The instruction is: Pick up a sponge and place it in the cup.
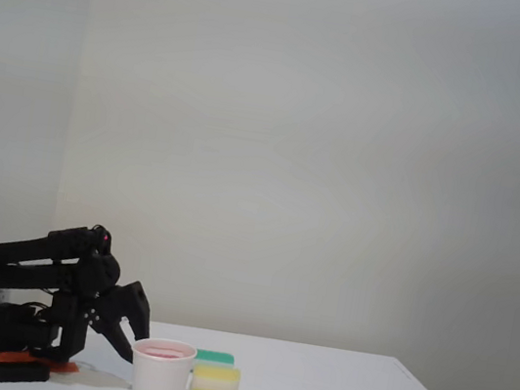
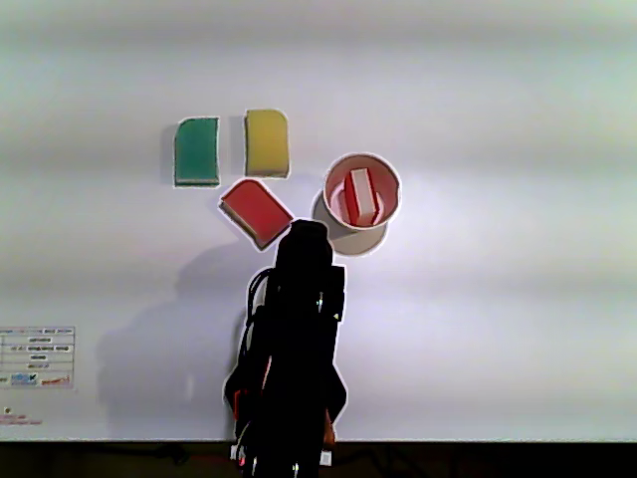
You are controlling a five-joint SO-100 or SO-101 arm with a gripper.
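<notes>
A white paper cup [image 2: 339, 233] stands on the white table, to the right of the arm's front end in the other view. The red and white striped sponge [image 2: 361, 196] stands upright inside it. In the fixed view the cup [image 1: 159, 382] is at the front and shows pink at its rim. My black gripper [image 1: 129, 354] points down just left of the cup, with the arm [image 2: 296, 339] folded back. Nothing shows between its fingers, and the dark shape hides how the jaws stand.
A red sponge [image 2: 256, 210] lies on the table just left of the cup, near the arm's front end. A green sponge [image 2: 197, 151] and a yellow sponge [image 2: 267, 142] lie farther back. The table's right half is bare. A paper label [image 2: 38, 360] lies at the left.
</notes>
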